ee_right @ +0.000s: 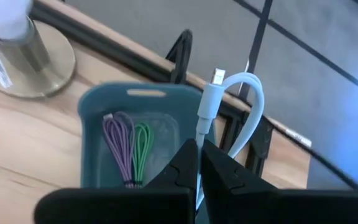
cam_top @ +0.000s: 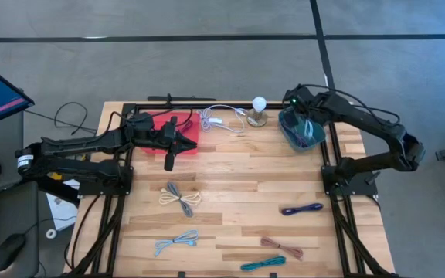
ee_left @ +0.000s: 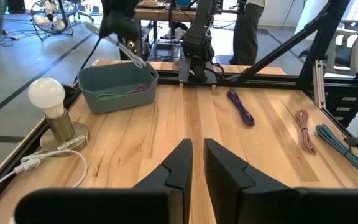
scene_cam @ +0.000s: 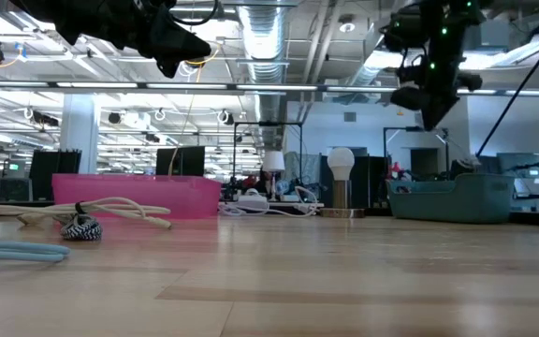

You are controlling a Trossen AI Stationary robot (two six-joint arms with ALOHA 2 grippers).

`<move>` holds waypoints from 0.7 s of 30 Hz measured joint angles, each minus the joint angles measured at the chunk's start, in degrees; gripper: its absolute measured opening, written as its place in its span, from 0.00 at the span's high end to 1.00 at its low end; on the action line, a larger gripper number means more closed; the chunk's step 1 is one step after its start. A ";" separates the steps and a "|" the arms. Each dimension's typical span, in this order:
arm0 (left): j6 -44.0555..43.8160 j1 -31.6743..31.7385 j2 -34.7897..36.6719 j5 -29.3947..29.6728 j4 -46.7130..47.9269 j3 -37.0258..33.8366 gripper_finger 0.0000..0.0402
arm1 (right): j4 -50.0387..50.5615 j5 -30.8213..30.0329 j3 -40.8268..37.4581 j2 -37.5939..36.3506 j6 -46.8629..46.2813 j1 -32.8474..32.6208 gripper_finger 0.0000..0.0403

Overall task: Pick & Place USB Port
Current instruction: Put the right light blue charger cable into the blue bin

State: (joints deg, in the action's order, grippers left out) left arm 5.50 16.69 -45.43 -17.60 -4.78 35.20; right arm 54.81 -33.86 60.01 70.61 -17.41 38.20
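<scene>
One white USB cable (ee_right: 229,99) is pinched between the fingers of the right gripper (ee_right: 199,149), and we see its plug end sticking up past the fingertips with the rest bent in a loop. We see the right gripper (cam_top: 306,116) hanging over the teal bin (cam_top: 301,133) at the far right side of the table (cam_top: 238,193). Two cables already lie inside the bin: a purple cable (ee_right: 118,144) and a green cable (ee_right: 142,144), side by side.

Just beside the bin stands a little lamp (cam_top: 259,110) with a round white bulb on a metal base. A white cord (cam_top: 222,120) runs from it toward the pink tray (cam_top: 178,127) at the far left side.

We see the left gripper (cam_top: 170,158) held in the air by the near edge of the pink tray. Its fingers (ee_left: 179,163) are nearly together with only a thin gap, and they hold nothing.

More bundled cables lie loose on the wood. A grey and cream bundle (cam_top: 179,197) sits near the middle, and a light blue cable (cam_top: 176,241) lies closer to the front. On the right side we see a dark purple cable (cam_top: 301,208), a brown cable (cam_top: 282,247) and a teal cable (cam_top: 263,264).
</scene>
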 joint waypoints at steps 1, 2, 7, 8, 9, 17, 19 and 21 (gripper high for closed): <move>0.00 0.00 0.00 0.01 0.00 0.00 0.90 | -0.85 0.27 -0.92 0.00 0.07 0.50 1.00; 0.00 0.00 0.00 -0.01 0.02 0.00 0.90 | -2.17 0.46 -1.84 0.00 0.37 0.89 1.00; 0.00 0.00 0.00 -0.01 0.02 0.00 0.90 | -7.29 1.09 -6.18 0.01 1.75 2.93 1.00; 0.00 -0.01 0.00 0.01 0.02 0.00 0.90 | -8.40 1.18 -6.94 -0.01 2.25 3.27 1.00; 0.00 0.00 0.00 0.00 0.02 0.00 0.90 | -9.01 1.61 -7.72 -0.02 2.43 3.70 1.00; 0.00 0.00 0.00 -0.01 0.04 0.00 0.90 | -15.27 7.21 -12.76 -0.02 3.00 6.44 1.00; 0.00 0.00 0.00 -0.01 0.04 0.00 0.90 | -16.37 7.70 -13.92 -0.02 2.99 6.85 1.00; 0.00 -0.01 0.00 0.01 0.04 0.00 0.90 | -17.90 9.13 -15.36 -0.02 2.99 7.19 1.00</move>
State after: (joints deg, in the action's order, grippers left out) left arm 5.50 16.68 -45.43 -17.59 -4.73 35.20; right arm 36.91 -24.74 44.65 70.59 -14.41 45.39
